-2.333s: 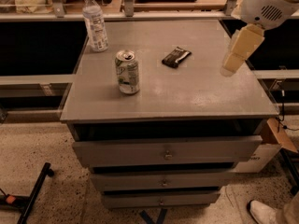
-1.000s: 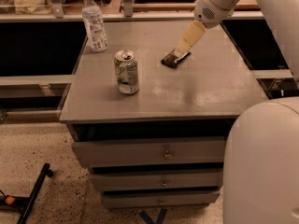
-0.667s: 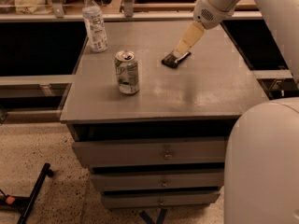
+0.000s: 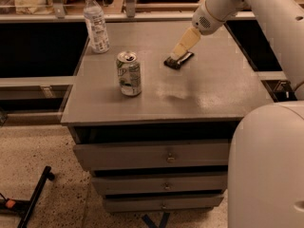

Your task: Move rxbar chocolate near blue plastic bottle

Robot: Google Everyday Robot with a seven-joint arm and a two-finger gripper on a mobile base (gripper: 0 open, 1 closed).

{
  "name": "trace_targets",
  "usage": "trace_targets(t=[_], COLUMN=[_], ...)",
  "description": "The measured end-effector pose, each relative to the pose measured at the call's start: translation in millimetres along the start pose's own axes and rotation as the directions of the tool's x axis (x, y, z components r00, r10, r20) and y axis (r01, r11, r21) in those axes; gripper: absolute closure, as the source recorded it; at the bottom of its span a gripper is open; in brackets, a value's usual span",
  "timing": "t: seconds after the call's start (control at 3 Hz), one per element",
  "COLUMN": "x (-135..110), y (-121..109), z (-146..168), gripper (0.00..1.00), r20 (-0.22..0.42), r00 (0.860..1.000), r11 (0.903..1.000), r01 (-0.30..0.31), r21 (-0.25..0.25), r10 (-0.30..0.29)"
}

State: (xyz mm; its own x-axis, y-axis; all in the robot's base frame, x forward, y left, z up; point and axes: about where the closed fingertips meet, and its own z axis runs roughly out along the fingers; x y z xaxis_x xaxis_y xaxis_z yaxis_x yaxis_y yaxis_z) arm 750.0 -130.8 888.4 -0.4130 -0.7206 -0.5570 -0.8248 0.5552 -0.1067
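Note:
The rxbar chocolate (image 4: 172,63), a small flat black bar, lies on the grey cabinet top (image 4: 209,89), right of centre towards the back. My gripper (image 4: 177,54) reaches down from the upper right, and its pale tip is still well above the bar's far end. The blue plastic bottle (image 4: 96,23), clear with a white cap and a whitish label, stands upright at the back left corner, well left of the bar.
A green-and-white soda can (image 4: 128,73) stands upright between the bottle and the bar, nearer the front. The cabinet has drawers (image 4: 166,156) below. My white body (image 4: 266,165) fills the lower right. A black stand leg (image 4: 33,198) lies on the floor at left.
My gripper swung in from the table's right edge to the black bar, then dropped a little closer to it. The bar, can and bottle have not moved.

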Motion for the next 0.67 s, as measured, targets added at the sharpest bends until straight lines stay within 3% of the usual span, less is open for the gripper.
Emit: trace_targets(t=[0.67], x=[15], y=[-6], z=[47], gripper=[0.00], r20=[0.070], r00=[0.996], r11=[0.9962], r01=[-0.052], r21=[-0.069], r10=[0.057])
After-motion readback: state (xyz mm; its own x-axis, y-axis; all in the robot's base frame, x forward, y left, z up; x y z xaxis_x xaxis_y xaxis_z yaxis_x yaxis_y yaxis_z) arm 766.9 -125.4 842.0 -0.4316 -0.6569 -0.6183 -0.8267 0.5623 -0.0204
